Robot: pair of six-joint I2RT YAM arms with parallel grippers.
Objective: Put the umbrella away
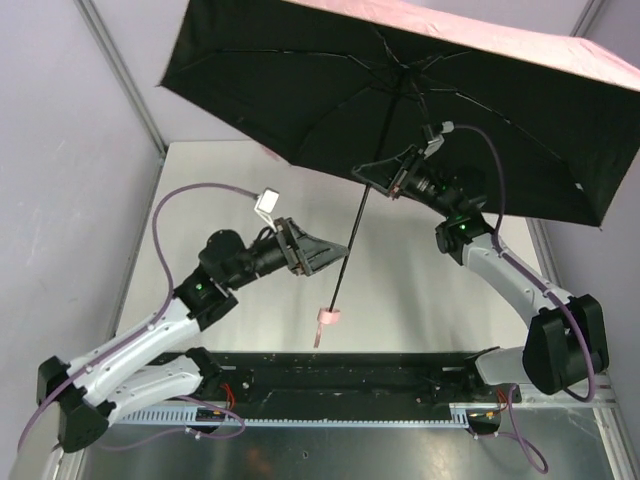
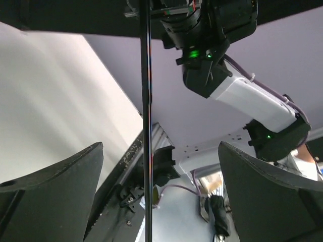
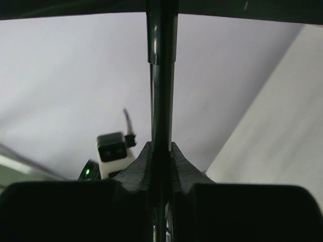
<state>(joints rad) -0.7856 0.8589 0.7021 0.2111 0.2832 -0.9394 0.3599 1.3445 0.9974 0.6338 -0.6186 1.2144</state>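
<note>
Over the worktop [image 1: 420,290], umbrella [image 1: 400,110] from the top view: hanging open in the air, slanting its shaft [image 1: 352,235] down to the pink handle [image 1: 329,316], passing the right jaws up near the canopy and the left jaws nearer the handle.
Left jaws, left wrist view: standing wide, straddling the upright shaft [image 2: 147,126], touching neither side.
Right jaws, right wrist view: pinching narrow on the shaft [image 3: 161,75], seemingly carrying the umbrella alone.
Coming move: likely travelling along the shaft's long axis, the left jaws being the free pair.

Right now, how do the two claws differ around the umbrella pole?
The left gripper is open, its fingers either side of the shaft; the right gripper is shut on it. The left sits lower, nearer the handle; the right higher, under the canopy. Both meet one shaft.
</note>
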